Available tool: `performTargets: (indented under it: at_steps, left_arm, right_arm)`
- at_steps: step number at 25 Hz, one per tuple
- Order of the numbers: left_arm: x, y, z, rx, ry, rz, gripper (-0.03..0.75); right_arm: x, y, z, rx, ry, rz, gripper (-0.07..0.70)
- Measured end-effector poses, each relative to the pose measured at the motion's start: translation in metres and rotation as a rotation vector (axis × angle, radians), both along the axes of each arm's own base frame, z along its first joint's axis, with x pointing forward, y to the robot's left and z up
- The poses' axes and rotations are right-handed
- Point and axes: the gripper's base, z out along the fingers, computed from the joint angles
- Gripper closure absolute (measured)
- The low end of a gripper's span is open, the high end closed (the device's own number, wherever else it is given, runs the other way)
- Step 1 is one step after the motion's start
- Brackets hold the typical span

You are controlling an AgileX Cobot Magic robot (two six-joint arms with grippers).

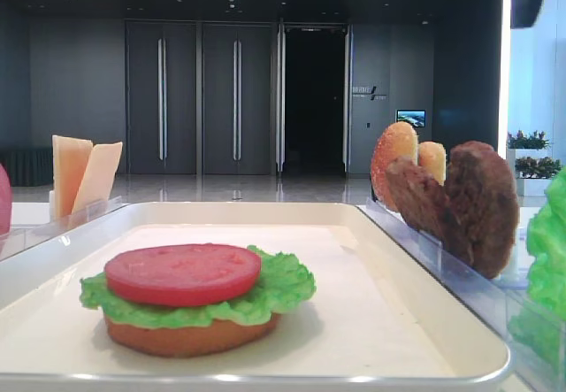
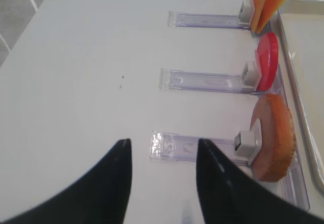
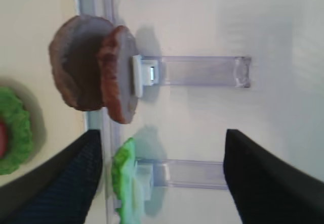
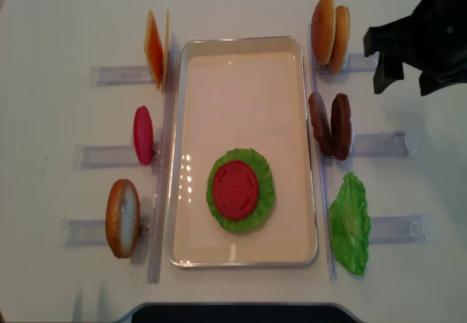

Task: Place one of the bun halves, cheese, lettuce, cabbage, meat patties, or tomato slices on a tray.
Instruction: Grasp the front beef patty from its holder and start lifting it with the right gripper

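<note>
Two meat patties [image 4: 330, 125] stand racked beside the tray [image 4: 292, 82]; right gripper [image 4: 408, 75] gapes wide, empty; left gripper [image 2: 162, 148] half-open, empty.

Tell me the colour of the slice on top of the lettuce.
Red tomato slice, clearest in the overhead exterior view.

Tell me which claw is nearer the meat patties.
Right. The right claw hovers open over the table just beside the meat patties in their holder. The left claw is across the tray, by the bun half.

Clear holder racks [image 4: 383, 144] on white table [image 4: 58, 31]
</note>
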Motion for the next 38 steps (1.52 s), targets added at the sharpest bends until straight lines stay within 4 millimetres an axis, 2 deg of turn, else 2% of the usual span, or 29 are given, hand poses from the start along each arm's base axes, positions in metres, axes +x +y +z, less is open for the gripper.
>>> performTargets:
  at_steps: [5,17,21,26,38]
  left_arm:
    - [0.000,0.000,0.000,0.000,0.000,0.000,0.420]
    - [0.000,0.000,0.000,0.000,0.000,0.000,0.472]
    - [0.000,0.000,0.000,0.000,0.000,0.000,0.477]
    - [0.000,0.000,0.000,0.000,-0.001,0.000,0.519]
    - [0.000,0.000,0.000,0.000,-0.001,0.000,0.630]
  right_arm:
    - [-0.008,0.032,0.011,0.017,-0.034,0.021,0.122]
    - [-0.009,0.088,-0.005,0.018,-0.007,0.043,0.122]
    - [-0.002,0.094,-0.018,-0.008,-0.002,0.043,0.122]
    - [0.007,0.101,-0.035,-0.031,0.015,0.063,0.122]
    - [0.019,0.111,-0.056,-0.043,0.021,0.087,0.122]
